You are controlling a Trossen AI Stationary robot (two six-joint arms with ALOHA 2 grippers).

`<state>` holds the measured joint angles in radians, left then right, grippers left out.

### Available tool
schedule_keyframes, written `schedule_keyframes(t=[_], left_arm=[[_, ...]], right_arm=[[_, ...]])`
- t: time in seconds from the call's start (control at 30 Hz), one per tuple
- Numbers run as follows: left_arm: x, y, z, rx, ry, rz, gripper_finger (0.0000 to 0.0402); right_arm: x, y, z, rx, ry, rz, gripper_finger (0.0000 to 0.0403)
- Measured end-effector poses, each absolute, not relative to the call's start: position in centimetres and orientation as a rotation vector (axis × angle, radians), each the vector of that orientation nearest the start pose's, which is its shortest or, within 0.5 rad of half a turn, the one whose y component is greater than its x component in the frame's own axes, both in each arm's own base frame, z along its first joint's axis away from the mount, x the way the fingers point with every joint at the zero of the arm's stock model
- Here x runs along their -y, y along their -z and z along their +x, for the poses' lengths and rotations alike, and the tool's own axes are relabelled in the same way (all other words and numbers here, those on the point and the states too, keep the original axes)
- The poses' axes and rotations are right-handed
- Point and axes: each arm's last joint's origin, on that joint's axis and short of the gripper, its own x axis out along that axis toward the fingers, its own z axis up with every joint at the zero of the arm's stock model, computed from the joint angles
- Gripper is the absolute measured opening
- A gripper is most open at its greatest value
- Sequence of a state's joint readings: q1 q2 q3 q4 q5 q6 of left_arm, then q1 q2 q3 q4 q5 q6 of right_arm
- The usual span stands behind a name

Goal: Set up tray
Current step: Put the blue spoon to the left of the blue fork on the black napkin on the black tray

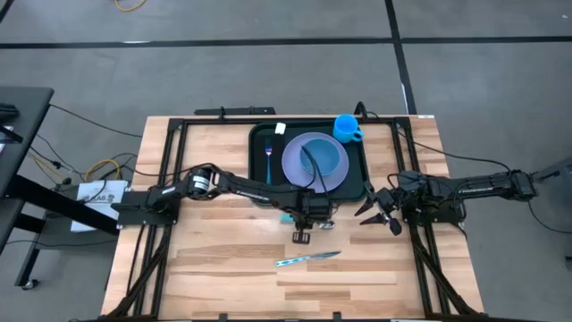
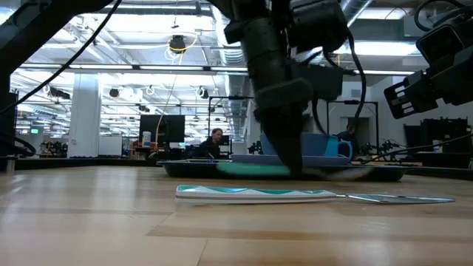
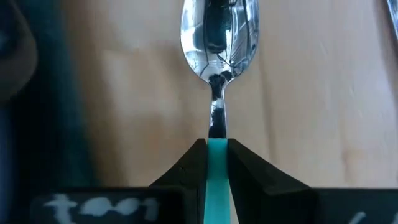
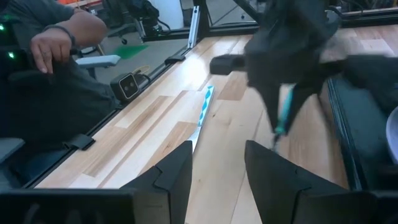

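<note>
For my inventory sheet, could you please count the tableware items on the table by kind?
Tray: 1
Plate: 1
Bowl: 1
Mug: 1
Fork: 1
Knife: 1
Spoon, in the left gripper: 1
Total: 7

The table (image 1: 223, 268) is pale wood planks, smooth with a faint sheen. The spoon (image 3: 217, 37) has a mirror-bright metal bowl and a matt teal plastic handle. The knife (image 2: 295, 195) has a shiny metal blade and a teal-and-white plastic handle. The tray (image 1: 261, 170) looks like dark plastic; plate (image 1: 332, 170) and mug (image 1: 347, 128) look like smooth plastic.
</note>
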<state>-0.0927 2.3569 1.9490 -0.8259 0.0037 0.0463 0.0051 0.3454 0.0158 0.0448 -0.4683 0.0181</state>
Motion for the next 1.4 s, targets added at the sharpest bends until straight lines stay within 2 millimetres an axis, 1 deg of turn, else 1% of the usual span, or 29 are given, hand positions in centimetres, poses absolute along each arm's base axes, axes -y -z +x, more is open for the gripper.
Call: schedule_keyframes(t=[0.1,0.27,0.4,0.5,0.63,0.83,1.0,1.2,1.3,1.4], left_arm=[[3.8,-17.2,49.0,-1.204,0.063,0.112,0.0032],[3.2,-19.8,49.4,-1.185,-0.03,0.115,0.0027],[2.8,-21.4,49.0,-1.217,-0.094,0.066,0.0034],[2.6,-22.5,48.4,-1.268,-0.142,0.012,0.0032],[2.4,-23.1,47.3,-1.354,-0.237,-0.075,0.003],[2.5,-23.7,46.6,-1.379,-0.41,-0.222,0.0032],[2.3,-23.7,46.0,-1.399,-0.559,-0.3,0.0031],[1.6,-24.0,45.0,-1.413,-0.751,-0.352,0.0028],[1.1,-24.8,44.5,-1.393,-0.813,-0.384,0.0028],[0.9,-26.4,43.8,-1.343,-0.842,-0.424,0.0028]], right_arm=[[-1.4,-14.4,11.3,-0.285,-0.467,0.084,0.0141],[-1.4,-14.4,11.3,-0.284,-0.467,0.084,0.0139],[-1.4,-14.4,11.3,-0.284,-0.467,0.083,0.014],[-1.4,-14.4,11.3,-0.283,-0.467,0.077,0.0141],[-1.4,-14.4,11.3,-0.276,-0.47,0.05,0.014],[-1.4,-14.4,11.3,-0.277,-0.471,0.049,0.0137],[-1.4,-14.4,11.3,-0.276,-0.474,0.048,0.014],[-1.4,-14.4,11.3,-0.273,-0.475,0.047,0.014],[-1.4,-14.4,11.3,-0.273,-0.475,0.048,0.0139],[-1.4,-14.4,11.3,-0.275,-0.475,0.048,0.014]])
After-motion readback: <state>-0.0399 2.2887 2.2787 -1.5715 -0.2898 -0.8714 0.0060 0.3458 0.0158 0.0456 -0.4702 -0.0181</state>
